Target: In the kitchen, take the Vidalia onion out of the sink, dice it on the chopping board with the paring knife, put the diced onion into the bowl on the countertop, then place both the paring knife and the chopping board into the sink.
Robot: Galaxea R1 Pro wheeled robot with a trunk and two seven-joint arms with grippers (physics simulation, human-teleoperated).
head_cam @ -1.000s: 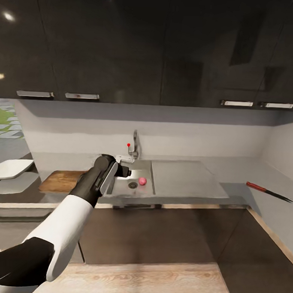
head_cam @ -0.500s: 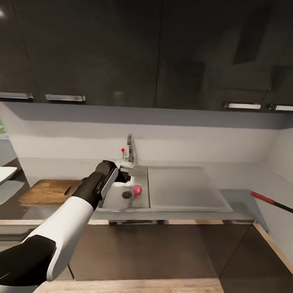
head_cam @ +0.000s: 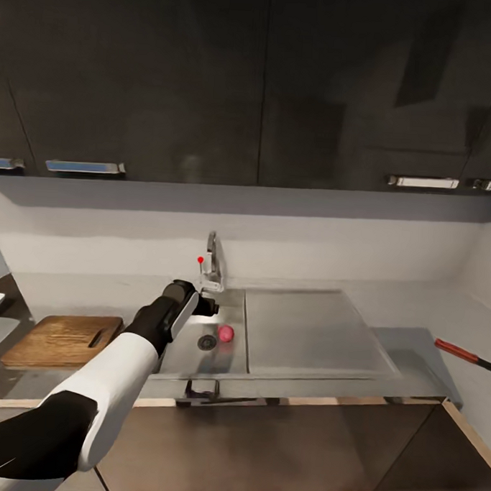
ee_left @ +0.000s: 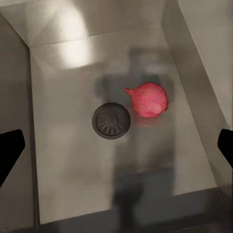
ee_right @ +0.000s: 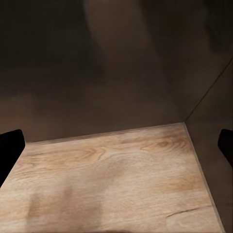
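Wooden board (head_cam: 60,339) lay at the far left of the counter (head_cam: 413,351). Our left gripper (head_cam: 212,306) hung spread wide over the sink (head_cam: 314,338), where the onion (ee_left: 149,100) sat beside the drain (ee_left: 111,121). Far right lay the knife (head_cam: 465,354). Our right gripper (ee_right: 116,150) was also open, above wooden floor (ee_right: 111,184).

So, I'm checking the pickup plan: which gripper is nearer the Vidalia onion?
Left. The left gripper hovers over the sink, jaws open above the Vidalia onion. The right gripper faces wooden floor and dark cabinet, away from it.
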